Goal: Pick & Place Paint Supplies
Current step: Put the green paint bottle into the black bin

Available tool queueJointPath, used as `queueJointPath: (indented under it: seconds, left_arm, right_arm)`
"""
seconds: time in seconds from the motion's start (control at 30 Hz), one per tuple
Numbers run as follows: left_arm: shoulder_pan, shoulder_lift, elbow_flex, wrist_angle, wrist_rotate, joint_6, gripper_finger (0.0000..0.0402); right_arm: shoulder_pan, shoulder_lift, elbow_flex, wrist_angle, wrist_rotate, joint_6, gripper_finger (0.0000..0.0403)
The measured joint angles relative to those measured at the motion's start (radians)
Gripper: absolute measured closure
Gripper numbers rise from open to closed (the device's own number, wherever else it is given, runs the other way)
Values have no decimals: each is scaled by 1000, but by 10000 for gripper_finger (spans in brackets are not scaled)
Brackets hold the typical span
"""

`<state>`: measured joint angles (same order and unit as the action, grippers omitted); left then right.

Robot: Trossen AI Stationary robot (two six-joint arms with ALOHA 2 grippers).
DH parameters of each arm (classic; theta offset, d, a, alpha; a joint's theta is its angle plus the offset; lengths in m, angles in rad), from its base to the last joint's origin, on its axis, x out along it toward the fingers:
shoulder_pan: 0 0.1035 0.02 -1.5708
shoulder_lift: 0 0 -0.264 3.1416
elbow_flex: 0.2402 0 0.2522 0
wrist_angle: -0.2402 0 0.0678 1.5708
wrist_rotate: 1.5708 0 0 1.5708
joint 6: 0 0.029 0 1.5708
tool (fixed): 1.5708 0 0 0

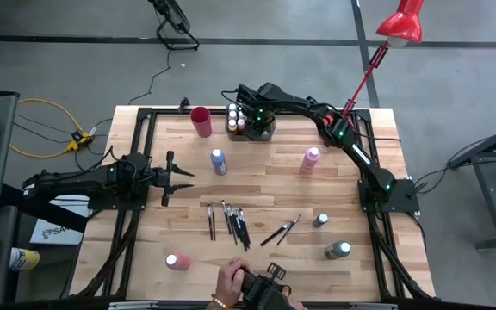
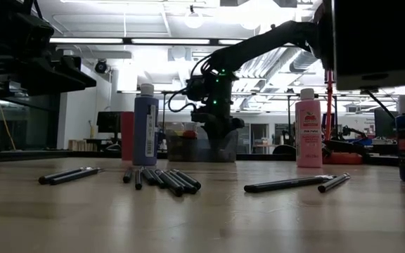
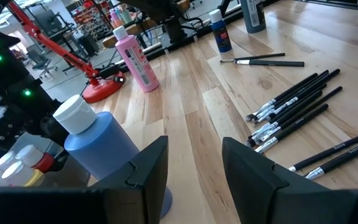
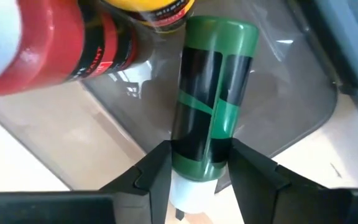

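The right gripper (image 4: pixel 194 171) reaches over the grey tray (image 1: pixel 261 133) at the 12 o'clock edge of the counter (image 1: pixel 265 189), its fingers (image 4: pixel 151 171) narrowed onto the lower body of a green paint bottle (image 4: pixel 210 112), near the pale cap. The bottle hangs inside the tray beside a red bottle (image 4: pixel 48 50) and a yellow one (image 4: pixel 151 9) already there. In the right wrist view its long axis runs straight out along the gripper's reach, cap toward the wrist and base pointing away; whether it stands upright or tilts relative to the tray floor, I cannot tell.

I judge the bottle a stiff plastic cylinder, light to moderate in weight, with a glossy label that could slip. A hold across the round body, as here, looks sounder than one on the cap.

The left gripper (image 3: pixel 191 174) waits at about 9 o'clock, fingers parted partway and empty, facing the blue bottle (image 1: pixel 219 161) just ahead of it. A pink bottle (image 1: pixel 310 159) stands upright toward 1 o'clock. The paintbrushes (image 1: pixel 231 222) lie flat near the centre toward 6 o'clock, handles mostly on the 12-to-6 line; they look thin, light and apt to roll. More bottles sit toward 4 and 7 o'clock. A person's hand (image 1: pixel 229 277) shows at 6 o'clock.
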<state>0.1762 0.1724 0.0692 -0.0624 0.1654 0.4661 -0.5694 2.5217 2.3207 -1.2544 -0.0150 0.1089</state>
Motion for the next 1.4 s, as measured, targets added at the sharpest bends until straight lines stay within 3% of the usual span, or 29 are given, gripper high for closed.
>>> queueJointPath:
  seconds: [0.63,0.97,1.27,1.4]
  left_arm:
    - [0,0,0,0,-3,0,254]
    - [0,0,0,0,-2,0,254]
    - [0,0,0,0,1,0,254]
    - [0,0,0,0,1,0,254]
  right_arm:
    - [-12,-122,2,-48,3,22,270]
    - [-16,-244,2,-152,-193,21,270]
    - [-16,-297,2,-152,-533,-52,270]
    - [-16,-294,1,-154,-593,-102,270]
